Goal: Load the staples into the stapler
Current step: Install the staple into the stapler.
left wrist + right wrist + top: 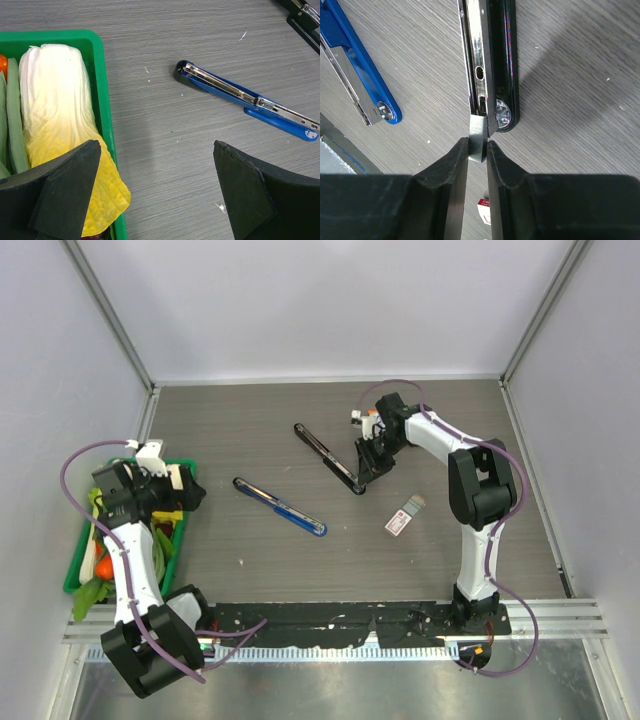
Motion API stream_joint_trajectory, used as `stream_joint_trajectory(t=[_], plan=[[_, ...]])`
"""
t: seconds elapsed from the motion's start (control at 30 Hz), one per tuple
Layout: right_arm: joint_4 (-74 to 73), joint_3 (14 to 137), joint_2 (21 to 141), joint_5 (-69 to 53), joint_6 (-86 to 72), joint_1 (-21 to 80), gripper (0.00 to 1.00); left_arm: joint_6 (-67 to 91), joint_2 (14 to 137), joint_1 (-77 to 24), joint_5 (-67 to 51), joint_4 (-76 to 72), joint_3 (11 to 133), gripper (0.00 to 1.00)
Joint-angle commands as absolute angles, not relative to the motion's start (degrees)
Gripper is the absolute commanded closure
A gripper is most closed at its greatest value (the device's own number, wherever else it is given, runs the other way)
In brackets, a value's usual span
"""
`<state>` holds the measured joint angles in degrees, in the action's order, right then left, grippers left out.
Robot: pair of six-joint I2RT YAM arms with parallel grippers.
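Seen from above, the stapler (325, 452) lies swung open on the grey wood-grain table (250, 570), a slim black bar running diagonally near the middle. The right gripper (366, 468) is lowered at its nearer end; from here its jaws cannot be made out. Nearer the arms lies a blue stapler (280, 506), also opened flat. A small white-and-red box (397, 524) sits to its right. At the left edge, the left gripper (188, 492) hangs over the rim of a green plastic basket (72, 575) heaped with vegetables.

In the left wrist view, the left gripper (155, 195) has its jaws spread wide and holding nothing. One matte black finger is over the basket (101, 75), the other over bare table. A pale, crinkled cabbage (60, 125), white fading to yellow, fills the basket's corner. The blue stapler (245, 95) shows its bright metal channel, and a corner of the black stapler (306, 20) shows at the top right.

In the right wrist view, the right gripper (477, 150) has its jaws drawn narrow, pinching the staples (478, 137), a short, ribbed grey block. The block's upper end touches the near end of the stapler (502, 65), at the mouth of its shiny metal channel, beside the glossy, rounded black arm. The blue stapler (355, 70) lies to the left, and a scrap of the box (484, 203) shows between the fingers.
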<state>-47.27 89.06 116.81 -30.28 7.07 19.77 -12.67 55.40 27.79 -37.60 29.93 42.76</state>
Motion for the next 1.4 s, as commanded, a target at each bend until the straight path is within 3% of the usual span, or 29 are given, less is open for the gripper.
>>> stream_joint_trajectory(t=[0.0, 0.37, 1.37], plan=[[-47.0, 91.5, 117.1, -30.1, 6.7, 20.0, 0.72, -13.0, 55.1, 28.3, -39.1, 29.7, 42.9, 0.00], [-46.5, 91.6, 115.2, -31.8, 7.9, 20.0, 0.61, -12.9, 55.2, 28.3, -39.3, 29.7, 42.9, 0.00], [-48.8, 89.9, 111.4, -27.9, 14.3, 18.1, 0.60, -13.0, 55.1, 28.6, -39.8, 29.8, 42.9, 0.00]])
